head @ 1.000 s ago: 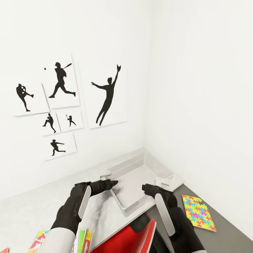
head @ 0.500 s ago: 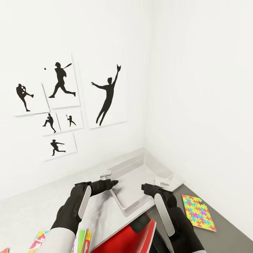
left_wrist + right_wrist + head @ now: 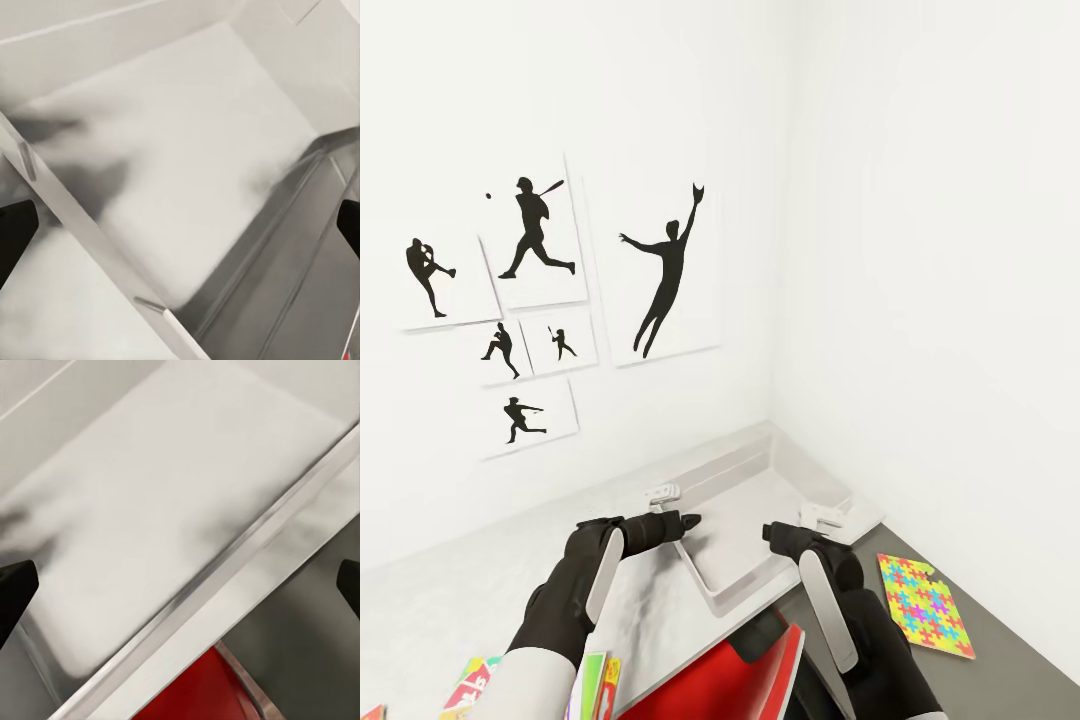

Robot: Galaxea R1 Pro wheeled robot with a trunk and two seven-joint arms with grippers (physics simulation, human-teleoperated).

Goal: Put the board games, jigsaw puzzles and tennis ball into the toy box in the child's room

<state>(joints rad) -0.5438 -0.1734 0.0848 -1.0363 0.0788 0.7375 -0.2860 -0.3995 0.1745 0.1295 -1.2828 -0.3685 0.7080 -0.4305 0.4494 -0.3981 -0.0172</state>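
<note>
Pale table (image 3: 450, 590) meets white corner walls (image 3: 920, 250).

Pale table (image 3: 480, 580) w/ toy box (image 3: 760, 520), game boxes (image 3: 592, 682) at near edge.

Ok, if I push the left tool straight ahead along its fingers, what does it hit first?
Most likely the bare floor of the toy box: the left tool sits over the box's near-left rim, fingers apart, pointing down into the tray. Nothing lies in that line, though depth to the floor is hard to judge.
</note>
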